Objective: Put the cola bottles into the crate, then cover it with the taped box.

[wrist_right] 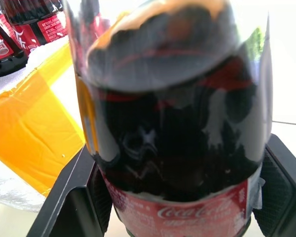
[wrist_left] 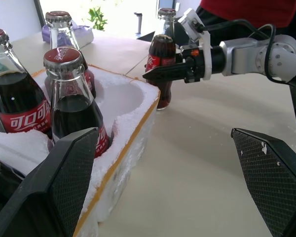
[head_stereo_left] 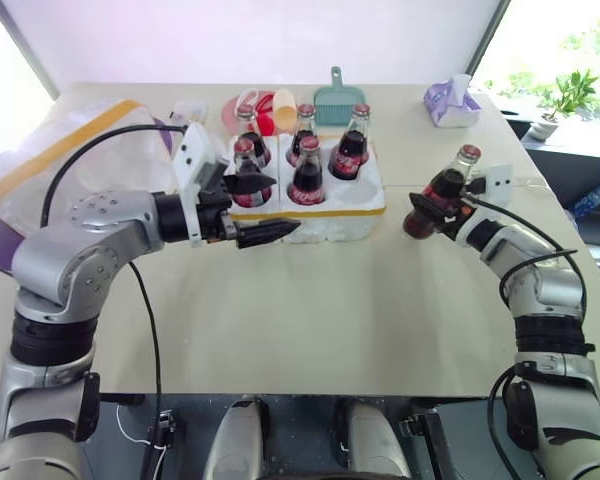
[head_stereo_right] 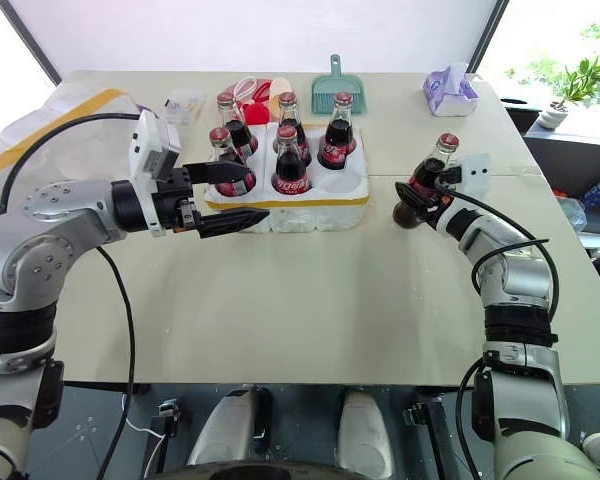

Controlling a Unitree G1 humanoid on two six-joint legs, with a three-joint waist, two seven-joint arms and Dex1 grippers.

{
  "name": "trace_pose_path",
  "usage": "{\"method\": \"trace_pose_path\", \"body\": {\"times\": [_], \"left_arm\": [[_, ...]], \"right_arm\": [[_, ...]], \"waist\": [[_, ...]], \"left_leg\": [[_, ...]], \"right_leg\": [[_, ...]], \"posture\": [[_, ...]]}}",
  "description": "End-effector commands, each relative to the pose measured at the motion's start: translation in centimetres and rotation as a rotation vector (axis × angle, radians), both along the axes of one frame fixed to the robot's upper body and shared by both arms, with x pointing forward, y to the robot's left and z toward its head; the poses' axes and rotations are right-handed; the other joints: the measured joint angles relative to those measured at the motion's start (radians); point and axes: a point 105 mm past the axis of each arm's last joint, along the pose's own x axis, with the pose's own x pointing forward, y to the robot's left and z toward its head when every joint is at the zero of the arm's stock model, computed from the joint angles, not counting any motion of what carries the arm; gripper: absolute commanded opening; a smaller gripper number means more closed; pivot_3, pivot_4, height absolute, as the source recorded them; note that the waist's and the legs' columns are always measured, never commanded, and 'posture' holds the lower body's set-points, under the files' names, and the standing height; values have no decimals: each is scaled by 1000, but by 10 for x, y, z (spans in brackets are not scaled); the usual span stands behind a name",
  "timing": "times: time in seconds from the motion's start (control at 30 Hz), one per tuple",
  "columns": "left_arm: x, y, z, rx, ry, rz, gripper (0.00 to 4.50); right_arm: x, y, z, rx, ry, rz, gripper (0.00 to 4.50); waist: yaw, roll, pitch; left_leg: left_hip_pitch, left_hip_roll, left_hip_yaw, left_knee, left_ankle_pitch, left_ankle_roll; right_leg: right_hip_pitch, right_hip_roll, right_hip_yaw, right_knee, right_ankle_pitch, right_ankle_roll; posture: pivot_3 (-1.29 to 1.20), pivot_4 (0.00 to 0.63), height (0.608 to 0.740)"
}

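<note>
Cola bottles (head_stereo_left: 307, 160): 5 in crate (head_stereo_left: 365, 203), frame centre; well 6 empty.
Right end effector (head_stereo_left: 427, 208): clamped on bottle 6 (head_stereo_left: 445, 190).
Left end effector (head_stereo_left: 263, 208): apart, empty.
Taped box (head_stereo_left: 55, 160): upper left, cover pending.

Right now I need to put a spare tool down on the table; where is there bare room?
The wide near strip of table between the crate and the front edge is free. The far edge, with dustpan and tissues, is crowded.
</note>
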Motion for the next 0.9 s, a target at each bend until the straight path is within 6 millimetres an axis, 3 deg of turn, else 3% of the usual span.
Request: {"method": "trace_pose_path", "body": {"times": [0.03, 0.2, 0.33, 0.53, 0.77, 0.9], "left_arm": [[-4, 2, 9, -8, -49, 2, 4500], [-4, 2, 10, -18, -50, 8, 4500], [-3, -1, 11, -25, -57, 6, 4500], [-1, -1, 12, -27, -65, 12, 4500], [-2, 2, 11, -32, -72, 29, 4500], [-3, 4, 11, -31, -73, 40, 4500]], "right_arm": [[-12, 2, 75, -1, -237, 46, 2852], [-25, 32, 134, 51, -377, 182, 2852], [-28, 64, 149, 48, -397, 294, 2852], [-20, 103, 139, 16, -372, 410, 2852], [-10, 126, 104, -13, -286, 469, 2852], [-1, 135, 70, -127, -214, 472, 2852]], "waist": [[-1, 1, 1], [-10, 2, 1], [-20, 2, 1], [-20, 1, 1], [-20, 1, 1], [-22, 1, 1]], "left_leg": [[-1, 0, 0, 0, 0, 0], [-5, 0, 0, 0, 0, 0], [-6, 0, 0, -1, 0, 0], [-7, 0, 0, -1, 0, 0], [-11, 0, 0, 0, 0, 0], [-11, 0, 0, 0, 0, 0]], "right_leg": [[-1, 0, 0, 0, 0, 0], [-6, 0, 0, 1, 0, 0], [-7, 0, 0, 1, 0, 0], [-8, 0, 0, 1, 0, 0], [-12, 0, 0, 1, 0, 0], [-12, 0, 0, 1, 0, 0]], "posture": [[0, 150, 736], [0, 150, 736], [0, 150, 736], [0, 150, 736], [0, 150, 736], [0, 150, 736]]}}
